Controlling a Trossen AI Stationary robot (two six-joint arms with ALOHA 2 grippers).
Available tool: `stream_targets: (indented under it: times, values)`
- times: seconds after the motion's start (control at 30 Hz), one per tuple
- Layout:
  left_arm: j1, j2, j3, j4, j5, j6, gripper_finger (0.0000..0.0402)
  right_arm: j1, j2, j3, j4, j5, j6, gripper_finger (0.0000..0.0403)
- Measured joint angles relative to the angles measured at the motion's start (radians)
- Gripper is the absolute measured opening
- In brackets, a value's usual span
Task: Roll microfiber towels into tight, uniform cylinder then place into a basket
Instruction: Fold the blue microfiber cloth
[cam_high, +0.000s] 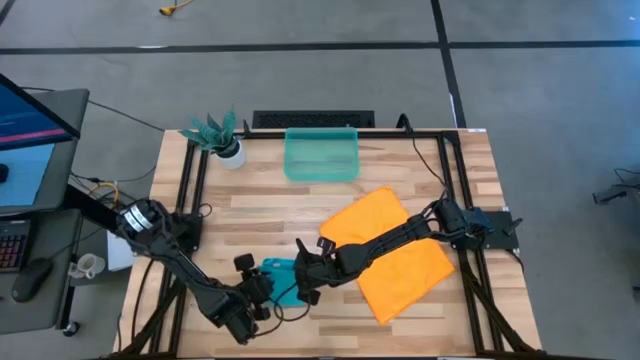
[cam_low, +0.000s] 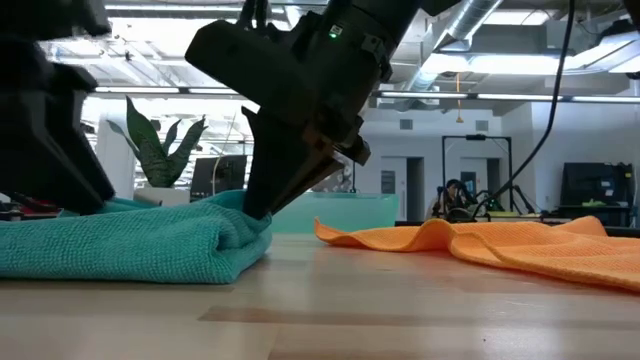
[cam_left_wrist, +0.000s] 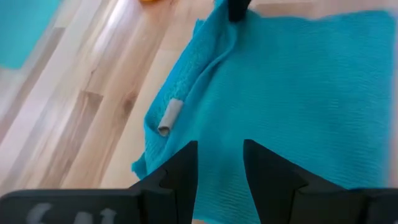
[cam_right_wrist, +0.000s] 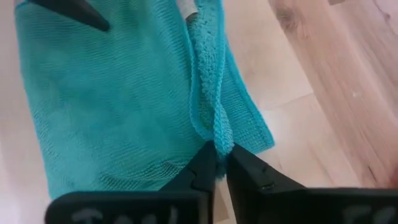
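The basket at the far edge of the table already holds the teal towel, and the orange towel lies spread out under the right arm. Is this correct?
Not quite. In the high view the basket is empty; the teal towel lies on the table near the front edge, between both end effectors. The orange towel does lie spread under the right arm.

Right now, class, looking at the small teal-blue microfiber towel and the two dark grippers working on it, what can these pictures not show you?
- Small teal-blue microfiber towel: high view, both arms cover most of it.
- Left gripper: low view, cut off by the picture's left edge.
- Right gripper: its fingers pinch a towel fold; the cloth hides the tips.
- Translucent teal-green plastic basket: low view, partly behind the right gripper.
- Bright orange microfiber towel: high view, right arm crosses it.
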Motion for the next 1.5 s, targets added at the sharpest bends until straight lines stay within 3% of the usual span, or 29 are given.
stream_targets:
  times: [0.3, 1.17, 1.37, 1.5]
  values:
    - [0.039, 0.0, -0.072, 0.073, 0.067, -0.003, 0.0122, 0.001, 0.0, 0.0, 0.0, -0.009, -0.003, 0.0092]
    - [0.059, 0.0, -0.073, 0.108, 0.095, 0.0, 0.0122, -0.02, -0.027, 0.0, 0.0, -0.085, -0.033, 0.0095]
    - [0.059, 0.0, -0.073, 0.108, 0.097, 0.0, 0.0122, -0.034, -0.027, 0.0, -0.005, -0.082, -0.054, 0.0139]
    - [0.059, 0.0, -0.073, 0.108, 0.097, 0.0, 0.0122, -0.04, -0.026, 0.007, -0.058, -0.188, -0.069, 0.0183]
